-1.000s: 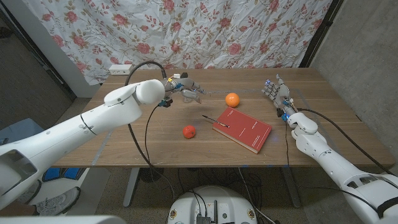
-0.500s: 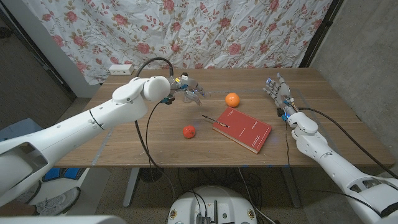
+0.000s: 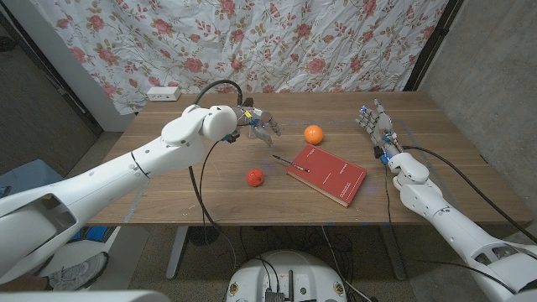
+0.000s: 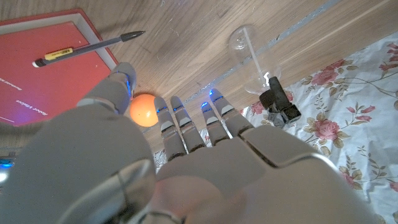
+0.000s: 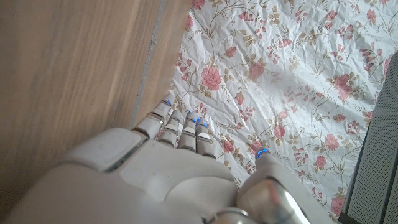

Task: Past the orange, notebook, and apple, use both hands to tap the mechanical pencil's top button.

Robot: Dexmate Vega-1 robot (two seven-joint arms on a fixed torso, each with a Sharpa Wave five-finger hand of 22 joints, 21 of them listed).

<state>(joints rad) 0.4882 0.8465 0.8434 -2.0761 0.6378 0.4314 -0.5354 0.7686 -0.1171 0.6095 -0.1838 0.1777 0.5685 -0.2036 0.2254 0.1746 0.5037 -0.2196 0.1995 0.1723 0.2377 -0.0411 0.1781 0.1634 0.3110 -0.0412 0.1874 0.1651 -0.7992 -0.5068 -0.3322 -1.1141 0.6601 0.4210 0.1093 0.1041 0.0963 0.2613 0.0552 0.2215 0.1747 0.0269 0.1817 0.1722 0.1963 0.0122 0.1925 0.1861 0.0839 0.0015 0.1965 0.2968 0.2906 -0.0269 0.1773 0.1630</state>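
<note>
**Mechanical pencil lies untouched, half on the notebook; both hands empty**

Mechanical pencil [image 3: 291, 163]: lies across the near-left corner of the red notebook [image 3: 330, 174], one end on the cover, the tip end running out over the bare worktop [image 3: 210, 193]. In the left wrist view the pencil [image 4: 87, 48] shows a dark barrel with a yellow label near the end resting on the notebook [image 4: 46, 68]; pointed tip over the wood. Neither hand touches it.

Orange [image 3: 313, 134]: on the worktop just beyond the notebook's far corner, apart from it. Also seen in the left wrist view [image 4: 143, 109], past the fingertips.

Apple [image 3: 255, 177]: small, red, on the worktop to the left of the notebook, near the pencil's tip end but not touching.

Left hand [image 3: 263, 126]: held above the worktop, left of the orange and beyond the apple. Fingers [image 4: 176, 121] extended and slightly apart, holding nothing. Contact with the worktop: none.

Right hand [image 3: 375, 124]: near the right side of the worktop, well apart from the notebook, standing with fingers [image 5: 179, 130] pointing toward the far edge, close beside one another and straight, holding nothing.

Other: floral cloth [image 3: 252, 42] hangs behind the worktop; white power strip [image 3: 163, 93] at the far-left corner. A clear spray bottle with a black spray head stands on the worktop by the left hand in the left wrist view.
</note>
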